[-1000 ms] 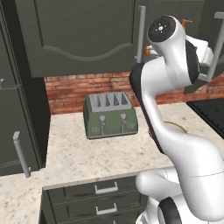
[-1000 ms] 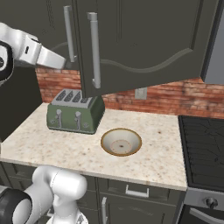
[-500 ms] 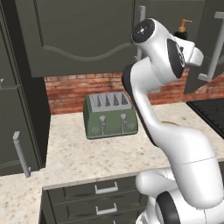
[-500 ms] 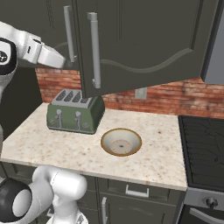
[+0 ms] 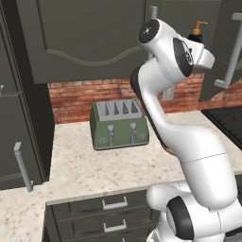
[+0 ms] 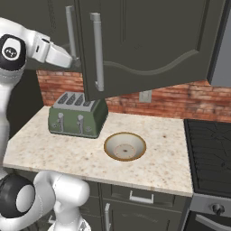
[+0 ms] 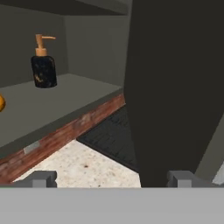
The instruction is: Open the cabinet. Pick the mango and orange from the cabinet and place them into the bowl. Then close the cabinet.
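Pincer (image 7: 111, 178) raised beside cabinet (image 7: 175, 78) door

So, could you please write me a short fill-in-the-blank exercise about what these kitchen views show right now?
1. The right cabinet door stands ____.
2. The bowl on the counter holds ____.
3. The toaster is coloured ____.
4. The soap bottle stands on the cabinet ____.

Missing words: open; nothing; green; shelf
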